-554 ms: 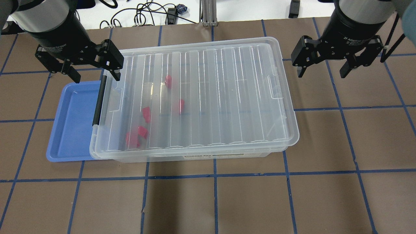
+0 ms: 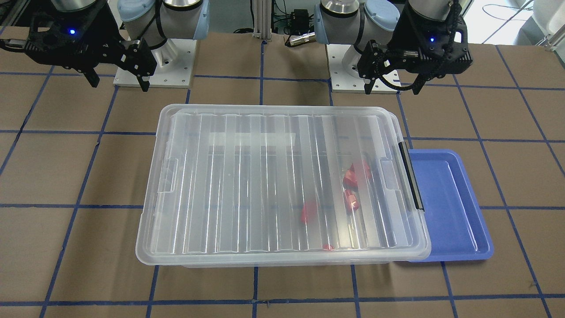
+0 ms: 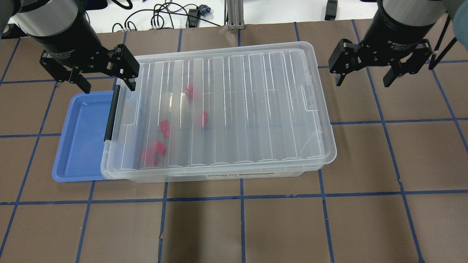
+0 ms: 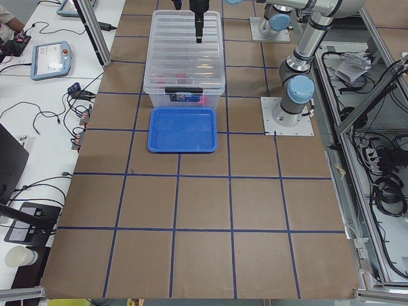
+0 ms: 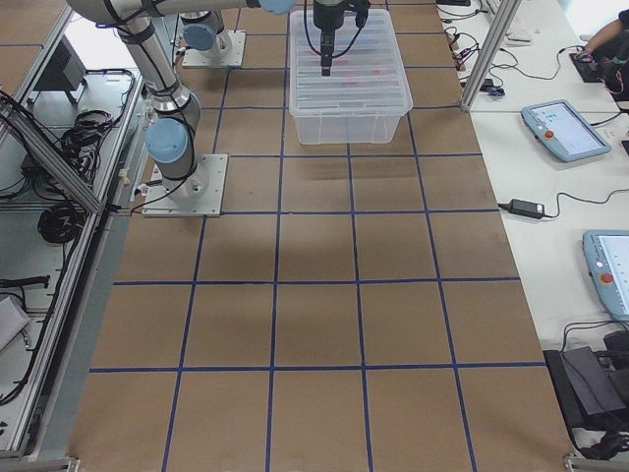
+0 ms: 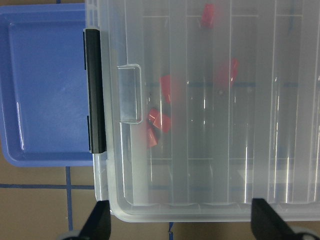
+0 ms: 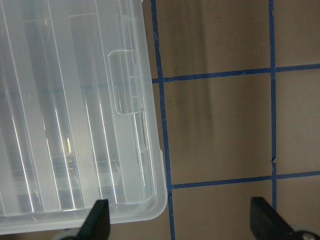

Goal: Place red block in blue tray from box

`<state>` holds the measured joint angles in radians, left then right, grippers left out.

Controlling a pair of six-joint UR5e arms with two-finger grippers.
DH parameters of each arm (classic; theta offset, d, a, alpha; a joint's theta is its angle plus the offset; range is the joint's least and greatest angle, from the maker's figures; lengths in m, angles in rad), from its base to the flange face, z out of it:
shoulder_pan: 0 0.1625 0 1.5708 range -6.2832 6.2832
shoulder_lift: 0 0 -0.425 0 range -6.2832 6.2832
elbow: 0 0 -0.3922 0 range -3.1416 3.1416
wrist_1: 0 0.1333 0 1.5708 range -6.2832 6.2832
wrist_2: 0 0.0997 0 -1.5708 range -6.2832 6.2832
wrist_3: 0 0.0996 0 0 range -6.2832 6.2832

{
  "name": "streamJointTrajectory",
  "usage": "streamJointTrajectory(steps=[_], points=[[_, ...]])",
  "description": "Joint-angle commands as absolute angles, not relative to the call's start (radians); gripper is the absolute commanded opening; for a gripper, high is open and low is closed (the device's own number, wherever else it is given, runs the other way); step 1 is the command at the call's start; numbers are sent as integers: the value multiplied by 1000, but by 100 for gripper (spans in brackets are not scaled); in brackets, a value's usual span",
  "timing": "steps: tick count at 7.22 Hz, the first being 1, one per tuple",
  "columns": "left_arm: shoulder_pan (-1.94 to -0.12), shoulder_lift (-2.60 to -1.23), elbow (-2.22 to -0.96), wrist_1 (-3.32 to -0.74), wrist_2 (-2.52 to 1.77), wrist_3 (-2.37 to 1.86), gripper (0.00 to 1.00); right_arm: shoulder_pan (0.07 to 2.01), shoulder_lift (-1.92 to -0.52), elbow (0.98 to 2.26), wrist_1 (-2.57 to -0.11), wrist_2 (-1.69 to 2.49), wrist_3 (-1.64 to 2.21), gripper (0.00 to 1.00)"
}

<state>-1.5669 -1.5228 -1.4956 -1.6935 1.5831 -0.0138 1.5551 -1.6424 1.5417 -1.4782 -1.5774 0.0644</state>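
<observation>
The box (image 3: 237,109) is a clear bin with its ribbed lid on and a black latch (image 3: 109,113) at its left end. Several red blocks (image 3: 164,128) lie inside near that end and also show in the left wrist view (image 6: 160,122). The blue tray (image 3: 82,135) lies flat against the latch end, empty. My left gripper (image 3: 108,86) hovers open and empty above the box's far left corner. My right gripper (image 3: 362,82) hovers open and empty above the table, just past the box's far right corner (image 7: 75,125).
Brown table paper with a blue tape grid (image 3: 241,197) surrounds the box. Cables (image 3: 164,18) and an aluminium post (image 3: 234,14) sit beyond the far edge. The two arm bases (image 2: 154,66) stand on the robot's side.
The right gripper has not moved. The left gripper, box, tray and blocks have not moved.
</observation>
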Motion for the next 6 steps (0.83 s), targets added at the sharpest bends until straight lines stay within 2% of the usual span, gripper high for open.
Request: streamJointTrajectory(steps=[1,3,6], points=[[-1566,-1523,-1496,-1694,1583,-14,100,1555,-1631,1555,-1465,-1589,64,100],[-1568,-1523,-1496,-1694,1582,-14,100,1554,-1618,1574,-1477,-1597,55,100],[-1569,-1523,-1496,-1690,1580,-14,100,1546,-1496,1586,-1612,-1591,55,100]])
